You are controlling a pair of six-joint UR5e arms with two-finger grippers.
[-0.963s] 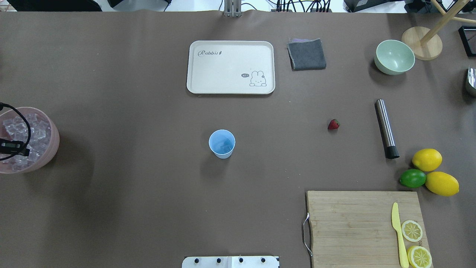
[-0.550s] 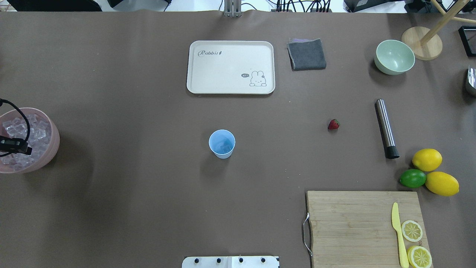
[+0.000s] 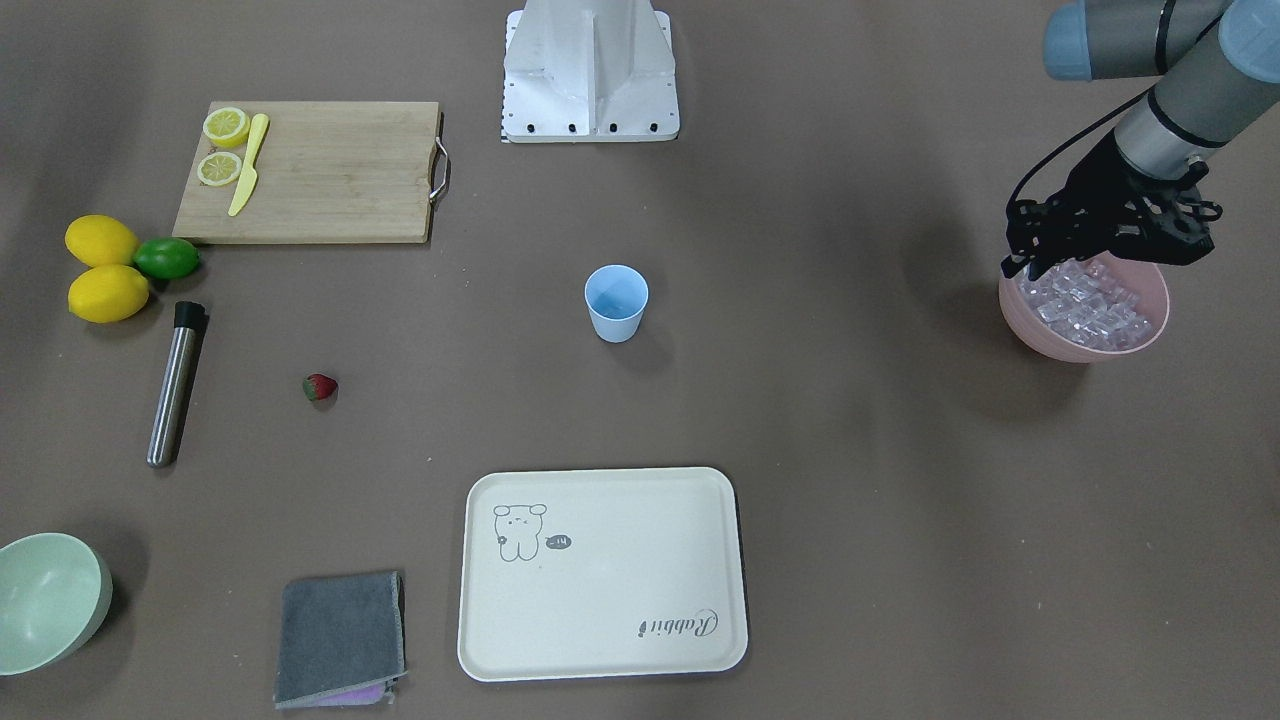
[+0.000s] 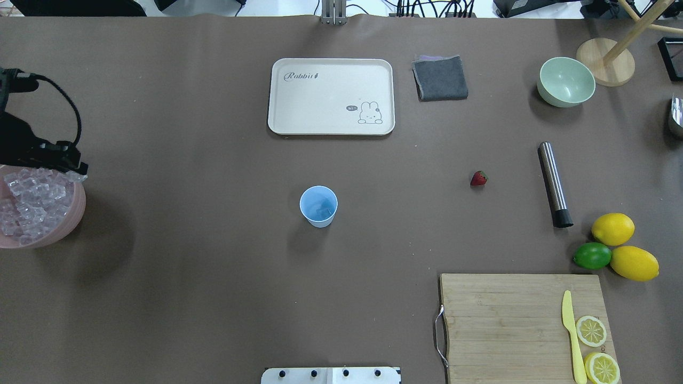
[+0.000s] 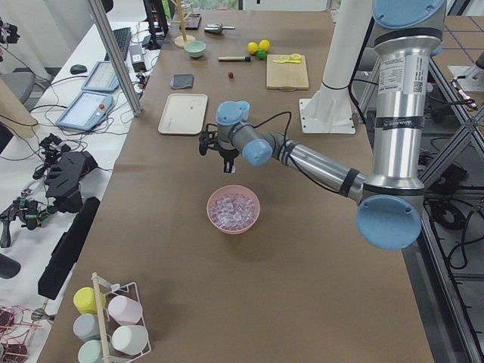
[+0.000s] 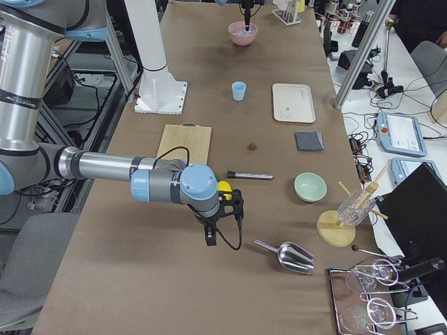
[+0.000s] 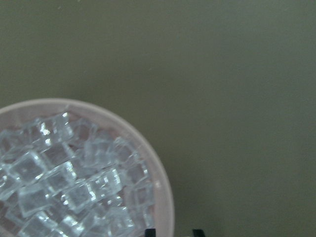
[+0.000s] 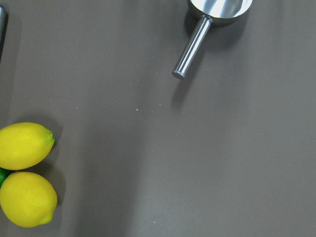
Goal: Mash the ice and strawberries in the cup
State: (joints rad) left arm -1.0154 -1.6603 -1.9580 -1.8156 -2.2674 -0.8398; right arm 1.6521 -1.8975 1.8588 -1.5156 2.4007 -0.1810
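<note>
pink plastic and glassy cubes crowd the front-facing view's right edge: the ice [image 3: 1085,300] heaps in the pink bowl [image 3: 1085,352], and the left gripper [image 3: 1038,260] hangs just above its rim. the cup [image 3: 616,300], smooth tapered light-blue plastic, stands mid-table, well apart; the strawberry [image 3: 320,387] lies on the matte brown table [image 3: 850,450]. overhead, something glints at the gripper's tip; held cube or heap, we cannot tell. a slick cube could slip out on that long carry, we judge, or a low pass could tip the light cup. the left side view shows the gripper beyond the bowl. the right side view shows the right gripper [image 6: 209,241] near the lemons [image 6: 223,187], its jaws unreadable. the left wrist view shows the fingertips [image 7: 149,232] slightly apart, nothing visible between. the right wrist view shows lemons and a steel scoop [image 8: 219,7].
</note>
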